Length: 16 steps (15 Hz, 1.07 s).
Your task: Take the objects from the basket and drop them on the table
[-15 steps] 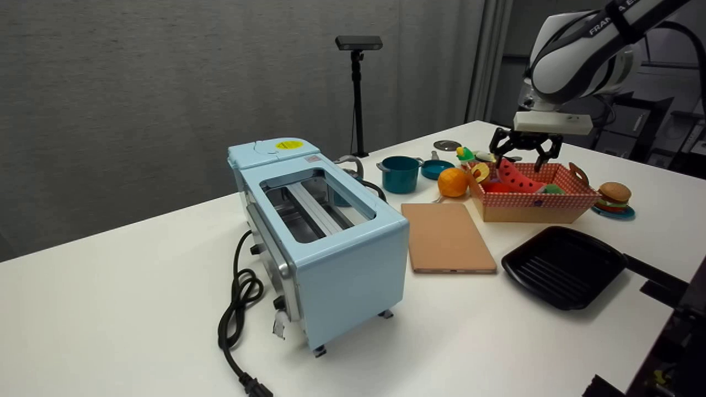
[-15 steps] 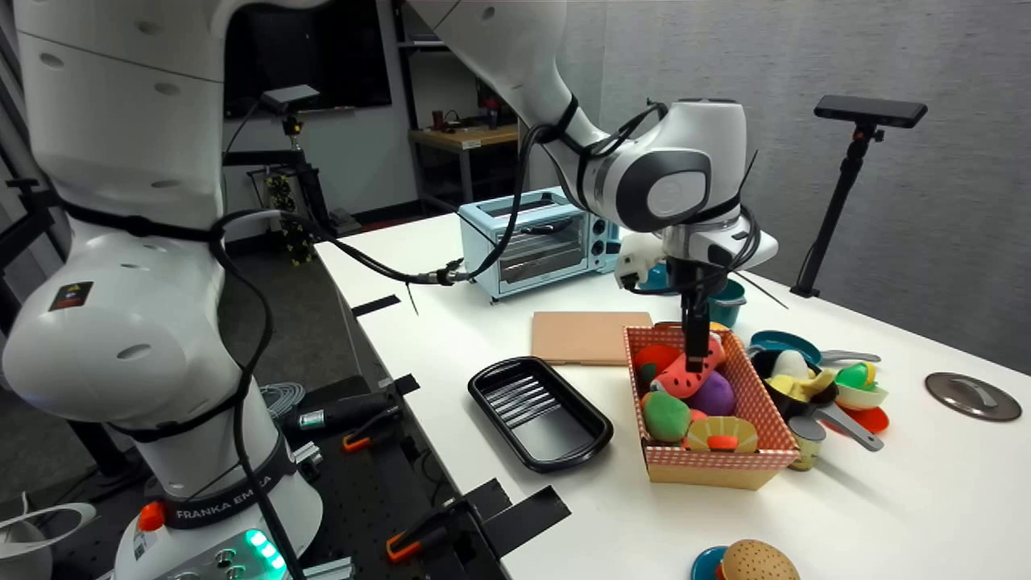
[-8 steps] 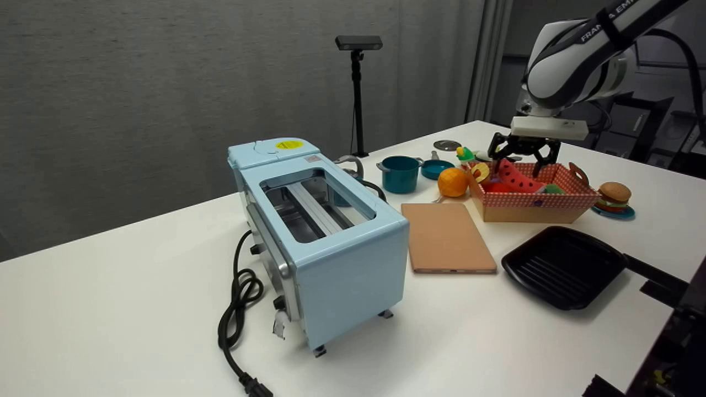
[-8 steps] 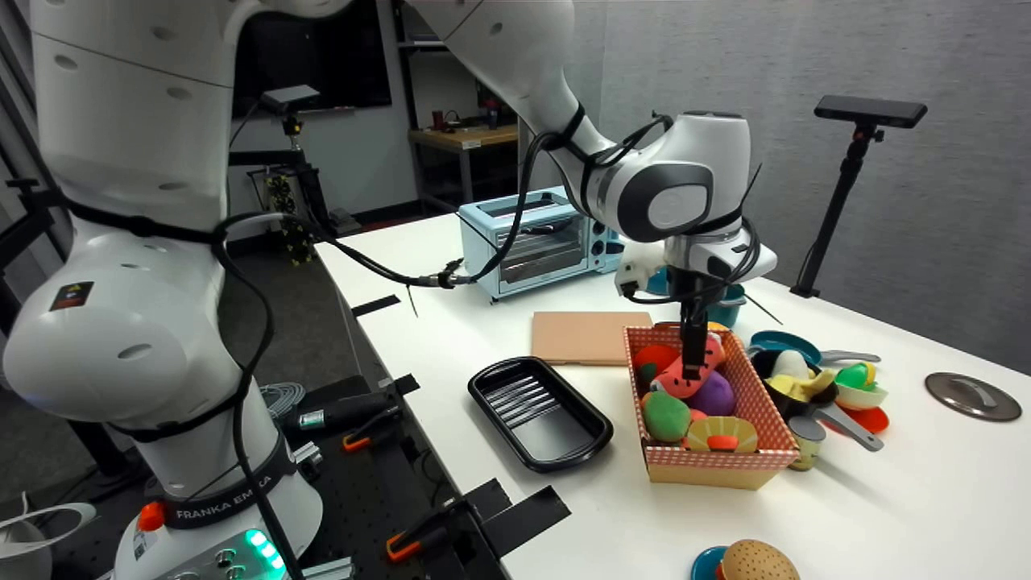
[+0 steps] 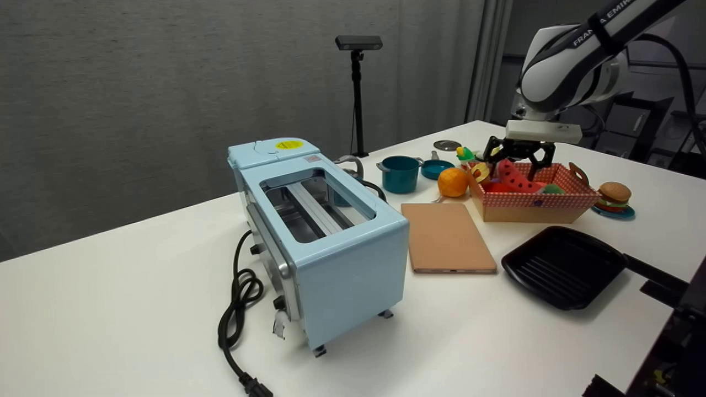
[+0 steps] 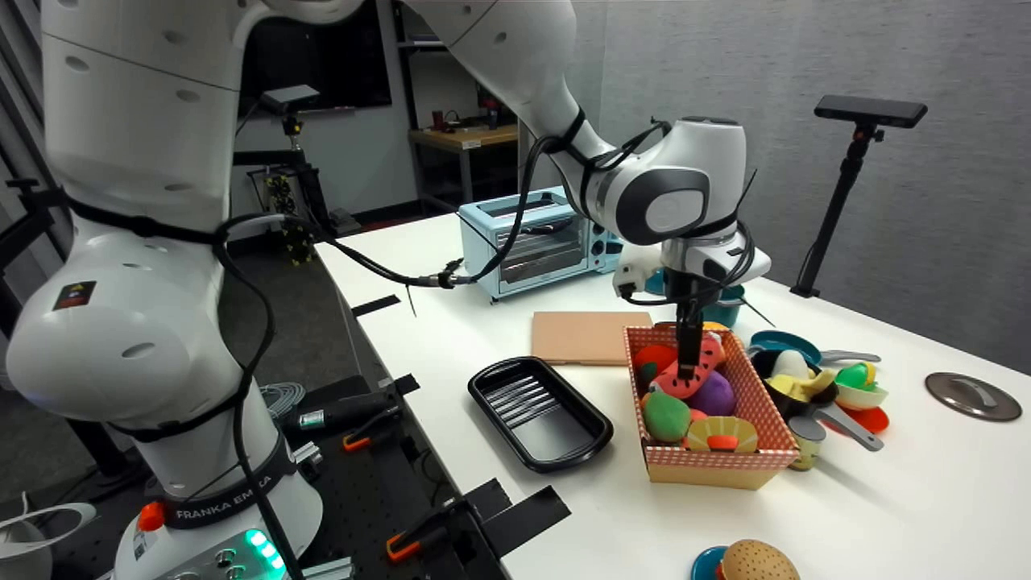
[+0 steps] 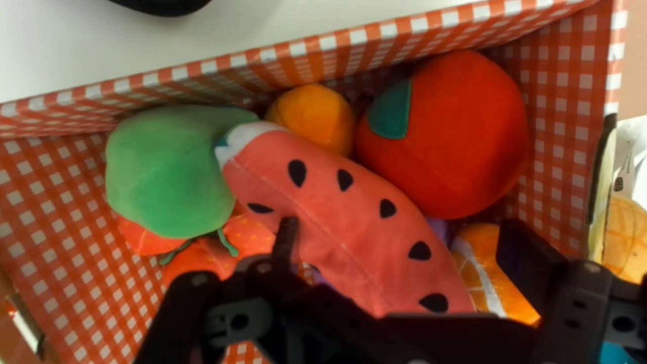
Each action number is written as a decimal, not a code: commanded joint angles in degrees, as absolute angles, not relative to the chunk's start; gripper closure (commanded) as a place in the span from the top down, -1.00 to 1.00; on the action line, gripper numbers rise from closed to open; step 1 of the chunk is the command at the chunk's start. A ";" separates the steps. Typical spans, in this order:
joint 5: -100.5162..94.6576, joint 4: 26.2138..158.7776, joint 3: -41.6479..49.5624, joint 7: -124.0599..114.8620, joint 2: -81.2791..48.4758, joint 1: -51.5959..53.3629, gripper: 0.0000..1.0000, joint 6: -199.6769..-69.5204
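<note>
- The white table [image 5: 149, 281], the broadest thing here, is where the pieces should land; being plush, by their look, they should survive a drop.
- The basket [image 6: 709, 475], lined in red-and-white check, holds a crowded heap: the watermelon wedge [image 7: 349, 220], the round red piece [image 7: 455, 139], the green piece [image 7: 172, 174], the small orange piece [image 7: 316, 114], plus the purple piece [image 6: 714, 396] and the halved tan piece [image 6: 744, 432], plainest in an exterior view.
- The dark frying pan [image 6: 766, 364], just beside the basket, carries the yellow piece [image 6: 805, 387] and the whitish piece [image 6: 789, 364] (judging by the task, these can stay put).
- The gripper [image 7: 399, 235] hangs above the heap, fingers [image 7: 286, 235] spread well apart, nothing clasped; the watermelon wedge shows in the gap, but whether a fingertip touches it I cannot tell.
- The watermelon wedge lies aslant on top, one end against the green piece. Seamed fabric, it seems: likely light, soft, not slippery, hard to harm. Best hold: across its narrow width, near the middle, squeezing until the stuffing gives.
- The round red piece, also soft-looking, is fat and may nearly fill the jaws, so centre it.
- The green piece sits close to the basket's wall; grip it high, lest a finger snag.
- The small orange piece is hemmed in; a light pinch should do.
</note>
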<state>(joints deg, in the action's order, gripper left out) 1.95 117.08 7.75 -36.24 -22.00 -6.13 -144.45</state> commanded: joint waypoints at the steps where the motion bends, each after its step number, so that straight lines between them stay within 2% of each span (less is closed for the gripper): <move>1: 1.64 115.23 9.89 -36.15 -24.60 -4.50 1.00 -146.29; 7: 1.80 112.77 11.05 -35.84 -28.97 -4.25 0.98 -147.37; 8: 1.92 112.46 11.22 -35.98 -29.60 -4.09 0.65 -147.47; 9: 2.32 112.07 11.38 -35.23 -30.28 -4.68 0.48 -147.59; 11: 2.54 111.80 11.70 -35.85 -30.81 -4.35 0.30 -147.43; 16: 0.52 113.58 13.44 -38.25 -27.90 -1.63 -0.46 -147.02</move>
<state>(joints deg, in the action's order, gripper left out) 1.87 112.75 11.09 -36.23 -29.22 -4.59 -146.52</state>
